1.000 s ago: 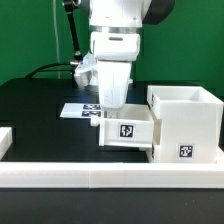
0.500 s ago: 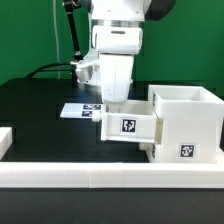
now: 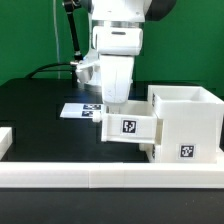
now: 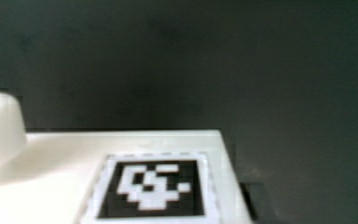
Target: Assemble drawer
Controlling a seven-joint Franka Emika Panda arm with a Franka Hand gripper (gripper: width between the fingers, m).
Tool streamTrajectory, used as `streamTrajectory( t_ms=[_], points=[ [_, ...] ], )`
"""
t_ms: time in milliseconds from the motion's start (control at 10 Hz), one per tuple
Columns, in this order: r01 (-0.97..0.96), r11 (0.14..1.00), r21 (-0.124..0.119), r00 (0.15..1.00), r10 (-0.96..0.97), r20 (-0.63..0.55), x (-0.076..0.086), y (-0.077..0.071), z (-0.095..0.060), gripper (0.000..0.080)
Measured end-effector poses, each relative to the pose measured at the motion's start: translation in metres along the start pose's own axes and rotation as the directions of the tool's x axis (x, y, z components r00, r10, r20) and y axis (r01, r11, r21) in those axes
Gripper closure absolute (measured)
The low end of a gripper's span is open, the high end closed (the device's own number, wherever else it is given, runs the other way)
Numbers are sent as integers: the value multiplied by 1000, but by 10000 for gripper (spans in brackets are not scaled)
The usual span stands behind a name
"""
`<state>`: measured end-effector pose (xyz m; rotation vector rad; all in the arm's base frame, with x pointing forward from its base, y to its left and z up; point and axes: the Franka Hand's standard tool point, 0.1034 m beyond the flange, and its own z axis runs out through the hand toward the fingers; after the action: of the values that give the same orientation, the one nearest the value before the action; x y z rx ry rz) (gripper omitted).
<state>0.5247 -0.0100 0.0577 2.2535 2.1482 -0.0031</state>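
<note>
Jutting from casing (image 3: 190,122), tagged white tray (image 3: 128,127)

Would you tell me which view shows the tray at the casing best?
The exterior view: the whole tray shows there, tag facing the camera, meeting the casing to the right of the gripper. The wrist view shows only a blurred white surface and tag.
</note>
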Motion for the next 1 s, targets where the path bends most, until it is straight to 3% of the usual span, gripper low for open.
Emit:
streamTrajectory(
  t_ms=[1000],
  points=[
    [8, 1000, -2, 1000, -8, -5, 5, 0, 2, 757]
  ],
)
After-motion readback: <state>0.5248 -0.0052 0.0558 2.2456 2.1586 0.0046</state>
